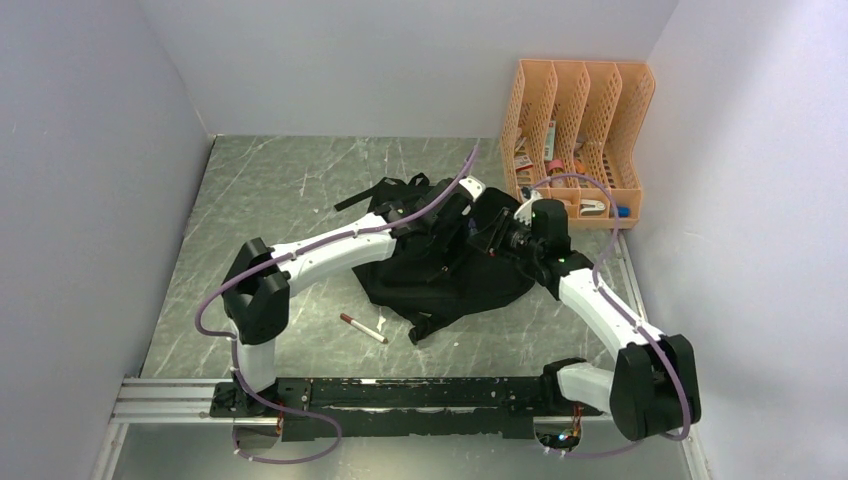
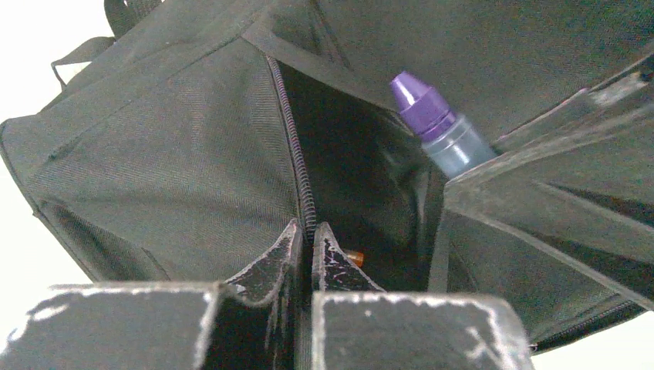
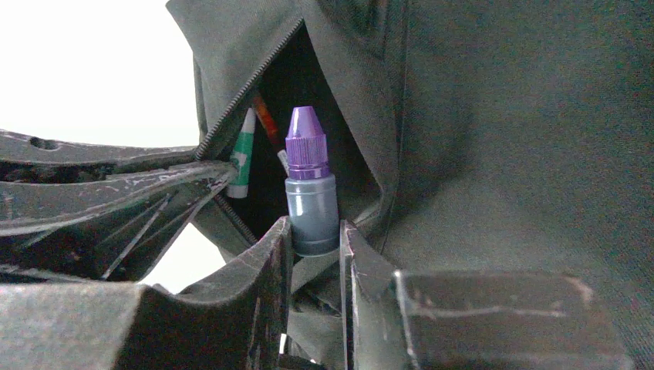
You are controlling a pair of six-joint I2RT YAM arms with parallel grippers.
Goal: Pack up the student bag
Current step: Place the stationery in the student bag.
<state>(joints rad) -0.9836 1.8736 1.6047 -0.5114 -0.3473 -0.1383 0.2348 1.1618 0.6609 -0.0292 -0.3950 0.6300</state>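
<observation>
The student bag [image 1: 440, 275], black and soft, lies in the middle of the table with its pocket unzipped. My left gripper [image 2: 306, 231] is shut on the zipper edge [image 2: 289, 131] of the bag [image 2: 170, 162], with the dark opening behind it. My right gripper [image 3: 316, 231] is shut on a small grey bottle with a purple cap [image 3: 311, 193], upright at the mouth of the bag [image 3: 501, 139]. The same bottle [image 2: 443, 131] shows in the left wrist view. A green-and-white pen [image 3: 243, 154] and a red one [image 3: 266, 117] stand inside the pocket. Both grippers [image 1: 455, 212] [image 1: 497, 232] meet over the bag.
An orange slotted file organiser [image 1: 578, 130] with small items stands at the back right, close to the right arm. A red-capped marker [image 1: 363, 328] lies on the table in front of the bag. White walls enclose the table on three sides.
</observation>
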